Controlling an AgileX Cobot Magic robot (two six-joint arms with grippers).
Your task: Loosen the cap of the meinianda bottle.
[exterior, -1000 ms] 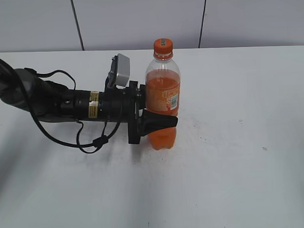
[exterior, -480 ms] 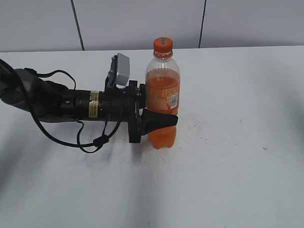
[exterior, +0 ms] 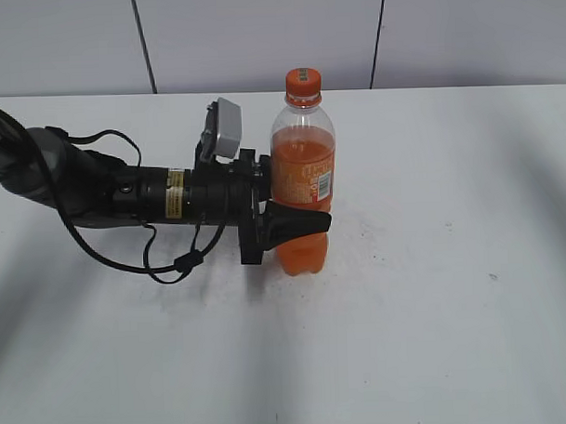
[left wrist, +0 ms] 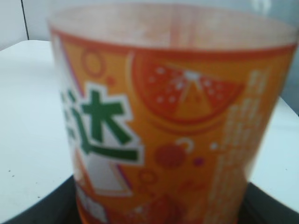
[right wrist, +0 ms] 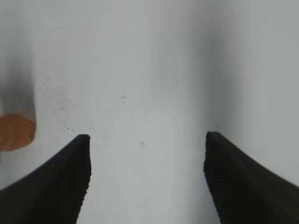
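The meinianda bottle stands upright on the white table, full of orange drink, with an orange label. Its small orange cap is on top. My left gripper reaches in from the left and is shut on the bottle at its label band. In the left wrist view the label fills the frame, with black jaws at both bottom corners. My right gripper is open and empty above bare table. A blurred orange shape lies at that view's left edge. The right arm is out of the exterior view.
The white table stretches to the right and front of the bottle. A pale panelled wall stands behind the table's far edge. The left arm and its cables lie across the table's left side.
The bottle and the left gripper have barely shifted. A faint shadow now falls over the right side of the table.
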